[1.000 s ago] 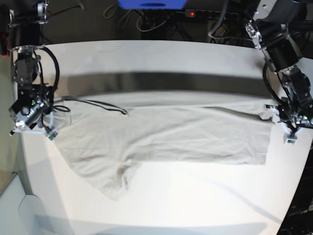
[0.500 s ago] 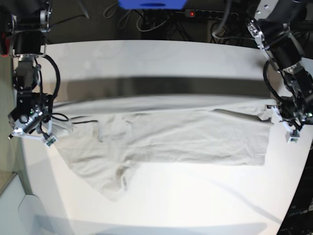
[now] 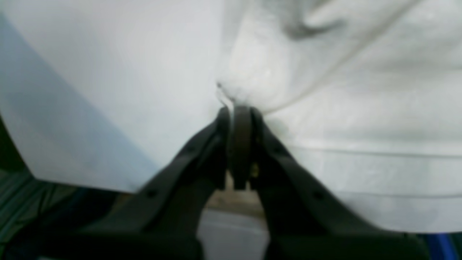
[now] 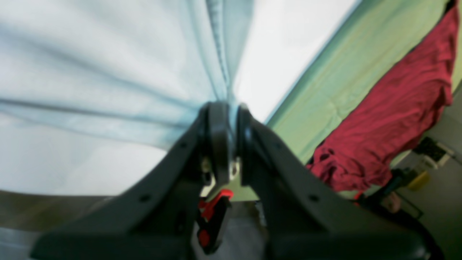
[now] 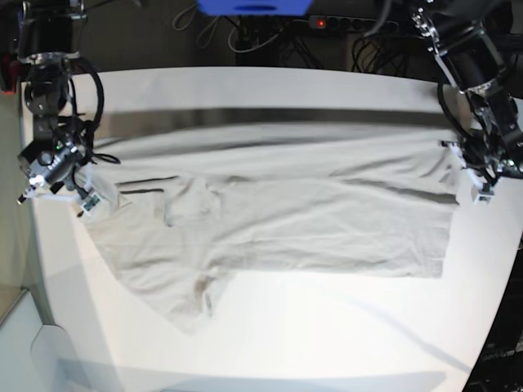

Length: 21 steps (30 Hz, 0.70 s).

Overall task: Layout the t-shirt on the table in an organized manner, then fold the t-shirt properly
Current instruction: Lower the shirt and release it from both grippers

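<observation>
In the left wrist view, your left gripper point(image 3: 239, 108) has its jaws pressed together on a bunched corner of the t-shirt point(image 3: 361, 108). The cloth spreads away ahead and to the right of the tips, with a hem line running across just right of the jaws; bare white tabletop point(image 3: 108, 72) lies ahead and to the left.

In the right wrist view, your right gripper point(image 4: 225, 108) pinches a stitched edge of the t-shirt point(image 4: 90, 72), and taut folds fan out ahead and to the left of the tips. To the right, past the tabletop point(image 4: 274, 54) edge, a red cloth point(image 4: 389, 119) lies on a green floor point(image 4: 325, 90).

In the base view, the t-shirt point(image 5: 286, 229) stretches across the tabletop point(image 5: 327, 343) between the two grippers. The right gripper point(image 5: 86, 202) holds the end at this view's left and the left gripper point(image 5: 470, 184) the end at its right. A sleeve trails toward the near edge, below the right gripper.
</observation>
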Each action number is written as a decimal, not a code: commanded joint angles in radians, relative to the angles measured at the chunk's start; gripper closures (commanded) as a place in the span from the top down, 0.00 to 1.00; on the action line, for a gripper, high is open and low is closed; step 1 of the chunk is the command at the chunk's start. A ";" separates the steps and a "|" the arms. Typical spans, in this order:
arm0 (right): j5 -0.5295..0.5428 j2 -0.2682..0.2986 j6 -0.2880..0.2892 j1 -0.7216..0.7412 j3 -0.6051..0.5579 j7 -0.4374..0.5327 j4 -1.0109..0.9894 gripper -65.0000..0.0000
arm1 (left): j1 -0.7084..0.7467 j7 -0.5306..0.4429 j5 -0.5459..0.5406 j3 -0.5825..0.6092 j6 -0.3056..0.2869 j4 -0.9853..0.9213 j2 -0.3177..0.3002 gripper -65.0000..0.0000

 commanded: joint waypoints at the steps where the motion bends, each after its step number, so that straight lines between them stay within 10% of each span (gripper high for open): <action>1: -0.019 0.012 0.006 -0.009 0.007 -0.009 0.036 0.00 | -0.007 -0.003 0.012 -0.003 0.000 0.018 -0.025 0.00; 21: -0.019 -0.161 0.006 -0.198 0.222 -0.003 0.087 0.00 | 0.143 -0.089 0.015 -0.004 0.000 0.150 -0.016 0.00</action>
